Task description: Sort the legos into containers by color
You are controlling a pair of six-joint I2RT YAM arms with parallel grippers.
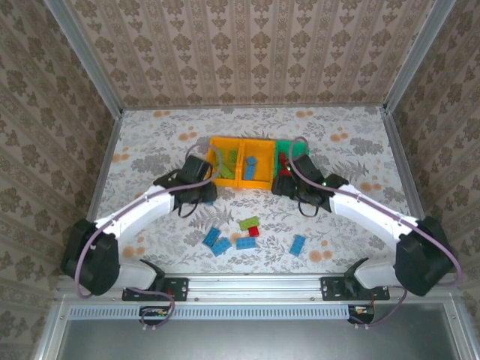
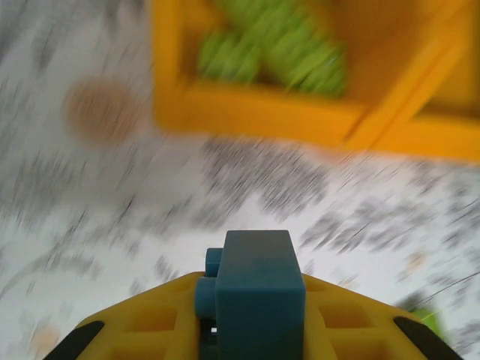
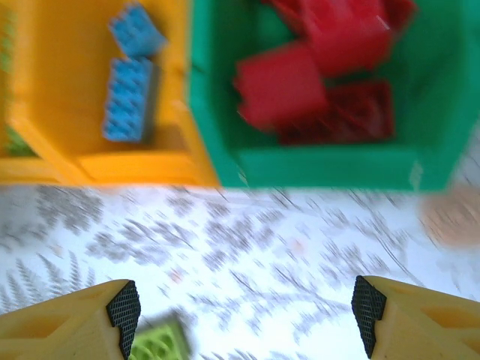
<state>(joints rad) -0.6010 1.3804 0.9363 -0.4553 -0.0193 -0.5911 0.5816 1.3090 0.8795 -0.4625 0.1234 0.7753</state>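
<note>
Biggest worry here: the left claw (image 1: pixel 204 193) is clenching a blue brick (image 2: pixel 259 289), and in its wrist view it's facing the left orange bin (image 2: pixel 255 112), the one that's holding the lime bricks (image 2: pixel 277 52). If it lets go straight ahead, I'm guessing blue is landing in with the lime. It needs to be heading over to the middle orange bin (image 3: pixel 135 169) instead. That wrist view is also smearing badly, so the arm is probably swinging fast. The brick is sticking up out of the grip, so I'm thinking it could twist loose or clip a bin wall on the way over.

The right claw (image 3: pixel 246 315) is hanging wide open with nothing in it, just in front of the green bin (image 3: pixel 337 169). Both arms are crowding the same row of bins, so bumping each other looks like a real risk too.

What's in the bins: the left orange one is holding lime, the middle one is holding a couple of blue bricks (image 3: pixel 129 97), and the green one is holding red bricks (image 3: pixel 300 82). The loose legos (image 1: pixel 245 243), mostly blue plus a lime and a red, are sitting on the counter (image 1: pixel 150 150) near the arm bases, waiting.
</note>
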